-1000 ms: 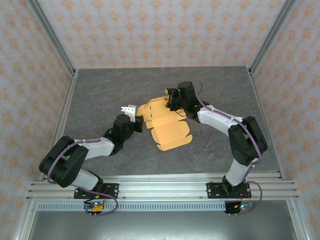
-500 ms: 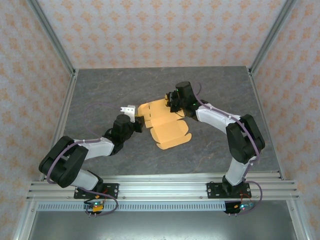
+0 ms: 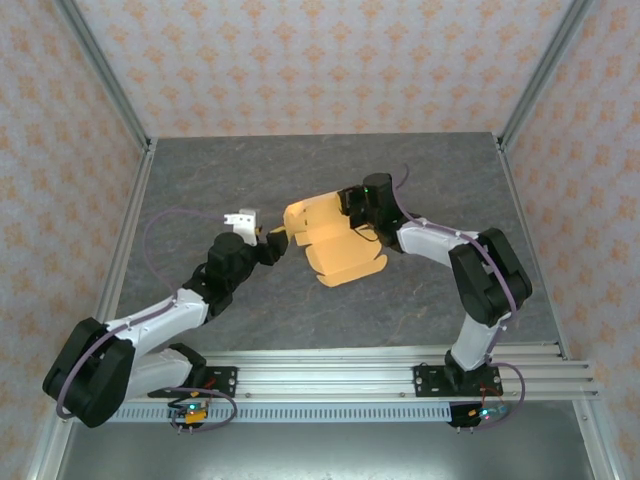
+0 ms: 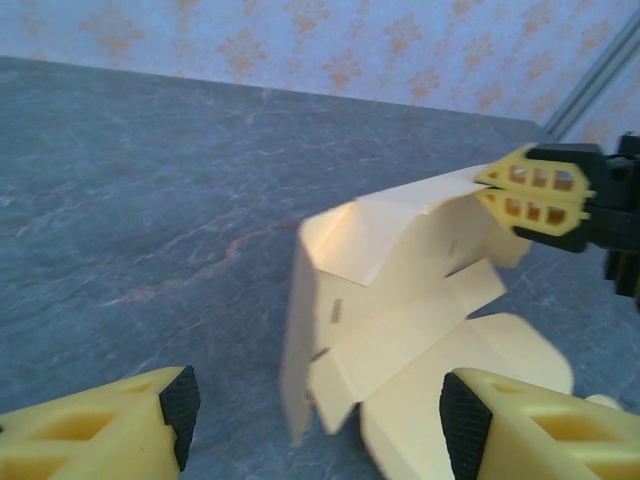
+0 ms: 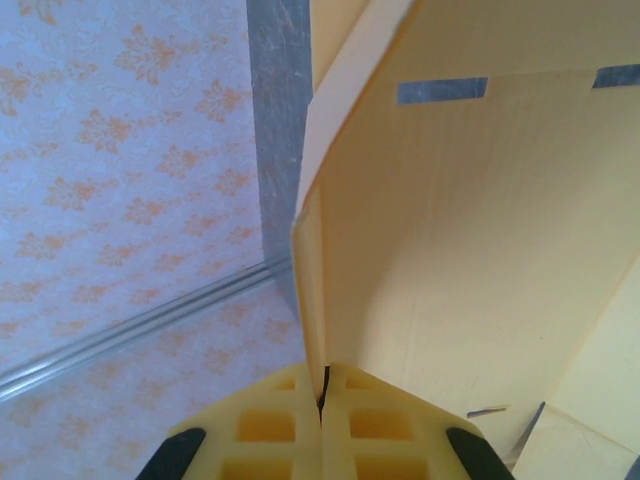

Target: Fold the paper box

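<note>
The paper box (image 3: 335, 248), a light orange-tan sheet with flaps and slits, lies partly folded on the grey table (image 3: 200, 190) between the two arms. Its far panel is lifted off the surface, while its rounded near flap lies flat. The right gripper (image 3: 347, 203) is clamped on the upper edge of the raised panel. In the left wrist view its two yellow fingers (image 4: 540, 178) sit pressed together on the top right corner of the cardboard. In the right wrist view the thin edge of the sheet runs straight into the seam between the pads, and the panel spreads away beyond and to the right of the fingertips. Two narrow slits (image 5: 440, 90) are cut through the panel farther out, with grey table showing through them. The left gripper (image 3: 278, 240) has its fingers spread wide and grips nothing. From above, its tips sit just beside the box's left edge. In the left wrist view the standing left edge of the box rises ahead of the gap between the fingers, roughly midway between the two fingertips. The flat flap reaches down close to the right-hand finger (image 4: 520, 425); whether that finger touches the flap cannot be told. The left-hand finger (image 4: 110, 425) is well clear of the cardboard, with bare table in front of it.
</note>
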`<state>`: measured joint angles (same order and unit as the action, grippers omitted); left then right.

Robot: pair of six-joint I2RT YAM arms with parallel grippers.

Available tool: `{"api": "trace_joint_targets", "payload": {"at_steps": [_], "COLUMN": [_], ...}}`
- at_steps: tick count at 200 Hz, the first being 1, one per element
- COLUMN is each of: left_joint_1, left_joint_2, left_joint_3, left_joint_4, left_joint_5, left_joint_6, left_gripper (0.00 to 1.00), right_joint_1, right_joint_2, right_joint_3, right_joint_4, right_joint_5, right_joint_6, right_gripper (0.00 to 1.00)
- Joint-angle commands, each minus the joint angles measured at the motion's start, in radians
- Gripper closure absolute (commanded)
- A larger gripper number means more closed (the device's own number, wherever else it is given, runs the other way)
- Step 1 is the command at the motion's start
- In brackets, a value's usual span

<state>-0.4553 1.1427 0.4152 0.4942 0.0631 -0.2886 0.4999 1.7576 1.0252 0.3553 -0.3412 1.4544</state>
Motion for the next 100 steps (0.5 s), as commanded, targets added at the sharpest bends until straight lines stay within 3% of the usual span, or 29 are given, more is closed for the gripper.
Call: {"api": "trace_joint_targets", "payload": {"at_steps": [1,20,71,100], "left_joint_1": [0.037,0.060,0.068,0.067], "left_joint_2": [0.002,0.054,0.194,0.259], "left_joint_3": [-0.012,0.006,0.016,0.064], "left_joint_4": [-0.073,-0.108,0.010,-0.011], "left_joint_5": [-0.089,-0.136,0.029,0.072], "left_joint_6": [-0.049,-0.095,-0.082,-0.058], "left_gripper": [0.32,0.32,0.33,0.34], "right_joint_1": [-0.004,-0.008,-0.028,-0.037], "right_joint_2": [-0.054,-0.060,-0.046,-0.027], "right_joint_3": [-0.020,-0.034,-0.153,-0.168], "right_joint_4": [0.085,0.093,0.233,0.252], "right_joint_5": [-0.034,-0.071,-0.094,-0.111], "right_joint_6": [-0.192,-0.276,-0.286,-0.270], "right_gripper": [0.98,0.96,0.96,0.96]}}
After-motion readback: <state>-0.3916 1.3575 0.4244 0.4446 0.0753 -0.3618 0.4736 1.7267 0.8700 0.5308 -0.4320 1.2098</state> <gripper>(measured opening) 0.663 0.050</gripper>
